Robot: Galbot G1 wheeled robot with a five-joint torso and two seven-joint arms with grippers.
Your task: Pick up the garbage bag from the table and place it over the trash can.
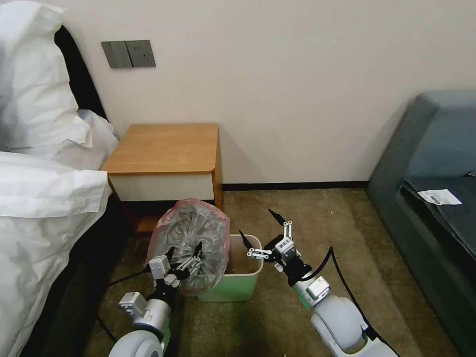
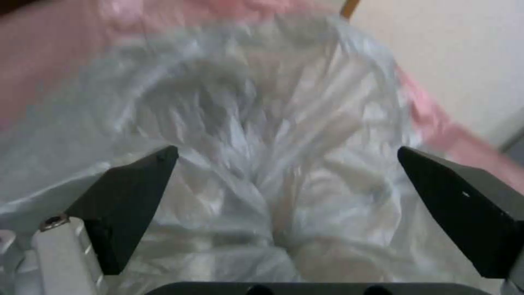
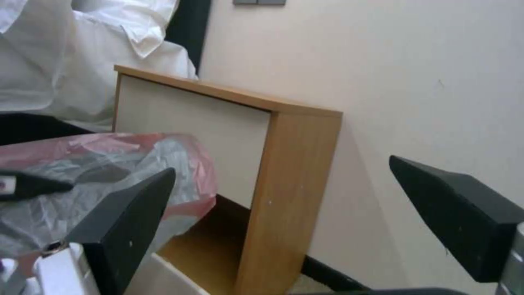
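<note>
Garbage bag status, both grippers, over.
Left gripper open, fingers inside garbage bag, over trash can left rim. Right gripper open above can. Bag off table. Nothing blocking.

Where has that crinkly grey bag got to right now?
In the head view the garbage bag hangs over the trash can's left side, before the table, with the left gripper against it.

Table (image 1: 166,148) against the wall at twelve o'clock, bed (image 1: 39,198) touching it at nine. Trash can (image 1: 238,277) on the floor in front of the table, garbage bag (image 1: 191,238) draped over its nine o'clock edge. Left gripper (image 1: 184,253) inside the bag's mouth, right gripper (image 1: 259,225) above the can's three o'clock rim; sofa (image 1: 436,198) well apart at three.
</note>
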